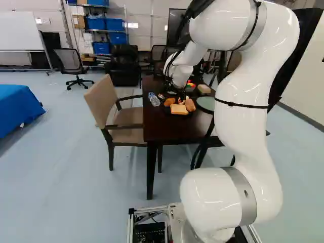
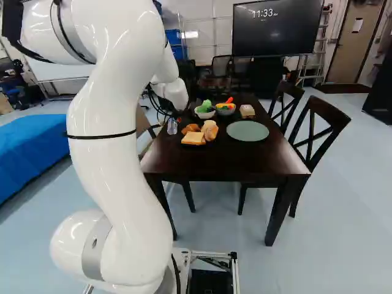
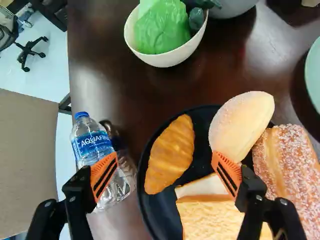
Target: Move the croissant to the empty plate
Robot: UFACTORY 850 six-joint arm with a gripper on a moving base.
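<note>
Well, croissant point(image 3: 170, 154) lies under open tool point(image 1: 173, 93).

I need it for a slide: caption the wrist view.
Open gripper above a black plate bearing a croissant and other breads, a plastic bottle alongside.

This place seems to be a robot lab or a workshop, because there are blue boxes point(image 1: 115, 24) on a metal shelf point(image 1: 101, 54), a whiteboard point(image 1: 19, 35), a big screen point(image 2: 275, 29) and a ladder point(image 2: 314, 72). Only the dark table point(image 2: 226, 165) and wooden chairs point(image 2: 331, 111) look like home dining furniture.
</note>
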